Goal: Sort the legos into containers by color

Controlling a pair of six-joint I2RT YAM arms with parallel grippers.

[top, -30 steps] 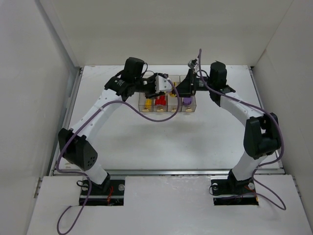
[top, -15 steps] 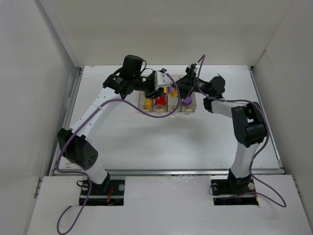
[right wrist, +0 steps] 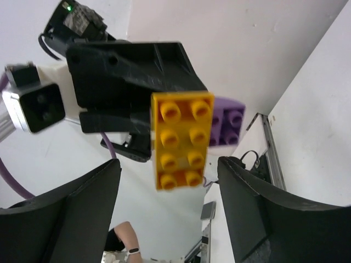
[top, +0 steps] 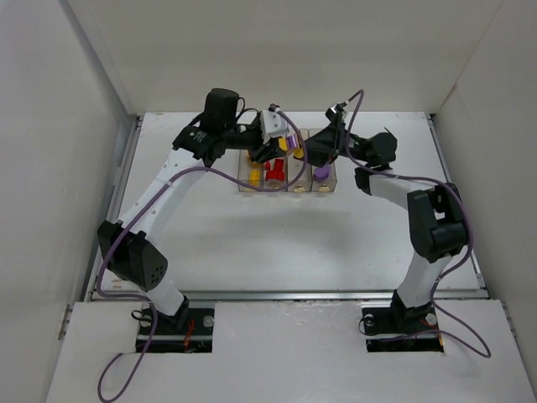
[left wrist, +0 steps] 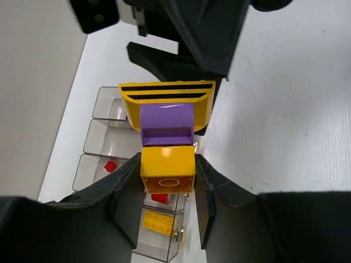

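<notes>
You are at the splitting step: your left gripper (left wrist: 167,164) is clenched on the yellow brick (left wrist: 167,176) of a mixed cluster raised over the far end of the containers (top: 298,188). Your right gripper (right wrist: 167,164) faces it with jaws spread, grasping nothing. Next, I judge, you close the right fingers on the purple piece (left wrist: 166,125) or the striped yellow arch (left wrist: 167,98) and pull squarely, or the whole cluster may drop into 1 wrong bin. Count 3 joined pieces and 4 bins, with 2 yellow pieces in the left arm's end bin, red bits next to it, and purple at the opposite end.
</notes>
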